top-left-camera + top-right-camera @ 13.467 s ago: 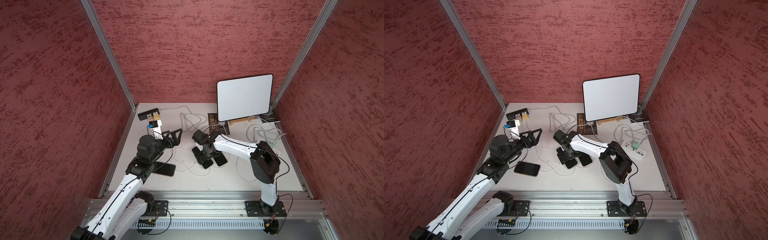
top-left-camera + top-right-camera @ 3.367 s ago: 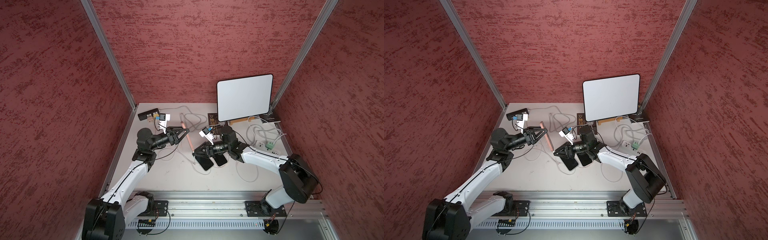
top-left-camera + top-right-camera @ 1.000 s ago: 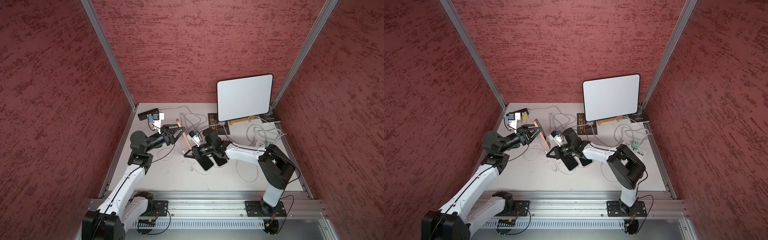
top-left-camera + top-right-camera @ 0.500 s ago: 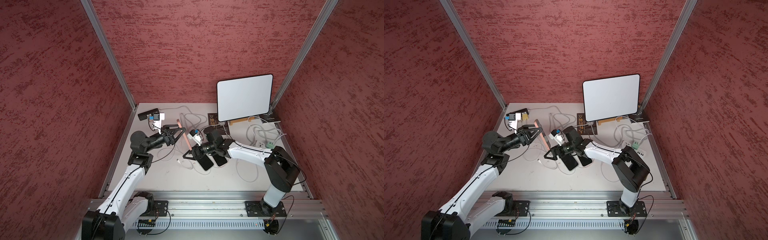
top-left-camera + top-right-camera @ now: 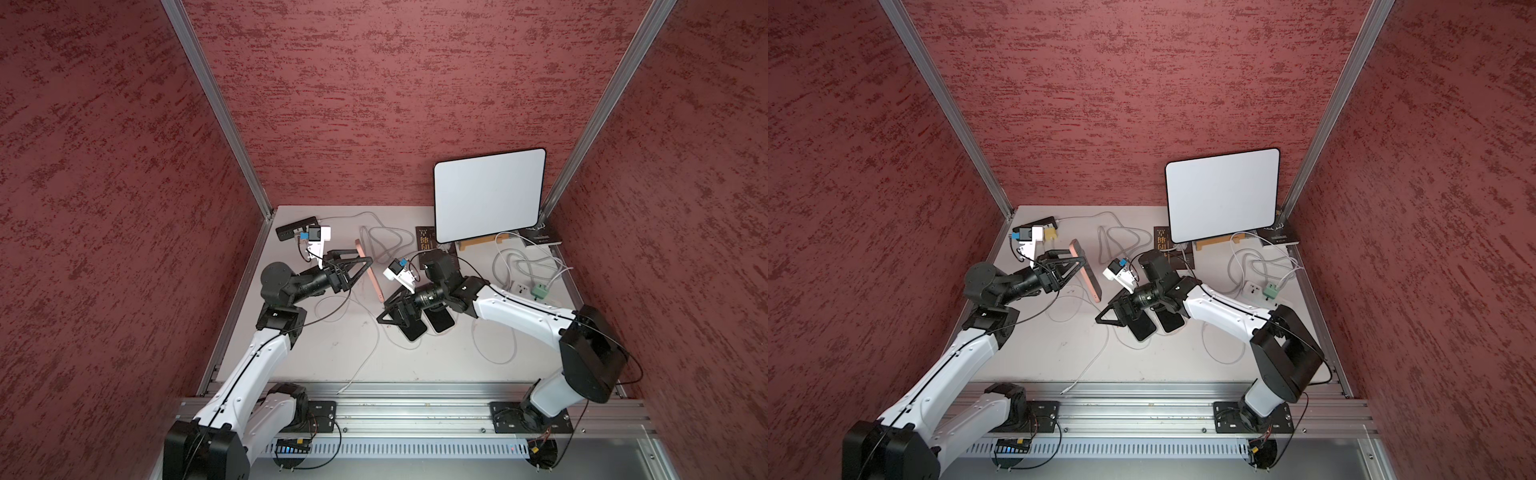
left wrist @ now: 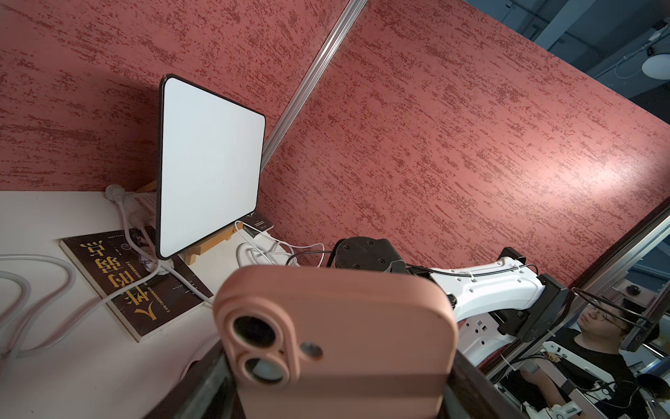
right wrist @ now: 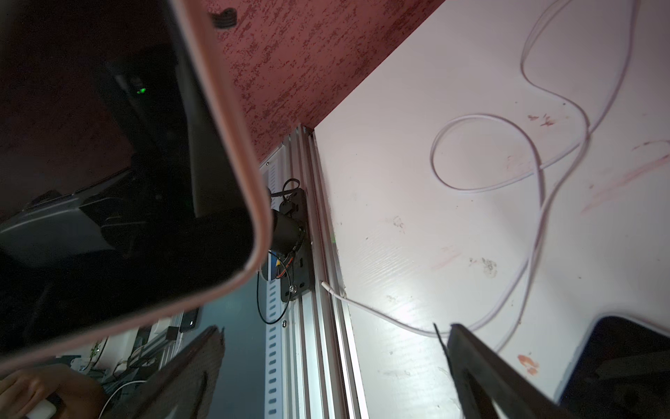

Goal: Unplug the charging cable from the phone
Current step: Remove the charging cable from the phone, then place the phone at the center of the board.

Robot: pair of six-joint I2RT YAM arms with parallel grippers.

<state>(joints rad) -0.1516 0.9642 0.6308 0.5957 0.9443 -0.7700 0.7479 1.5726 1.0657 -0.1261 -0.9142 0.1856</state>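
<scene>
Pink phone (image 5: 376,289) clamped edgewise in left pincer (image 5: 365,266), held clear of worktop (image 5: 415,361). Right pincer (image 5: 384,309) spread wide, empty, just beside phone's lower end. Cable (image 5: 360,365) left loose on worktop (plug (image 7: 325,285) free, near front rail (image 7: 315,355)). Risk: phone dropped if clamp released before set-down.

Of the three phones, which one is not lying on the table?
The pink phone, held up on its edge in the left claw. The two black phones lie flat on the table, side by side.
</scene>
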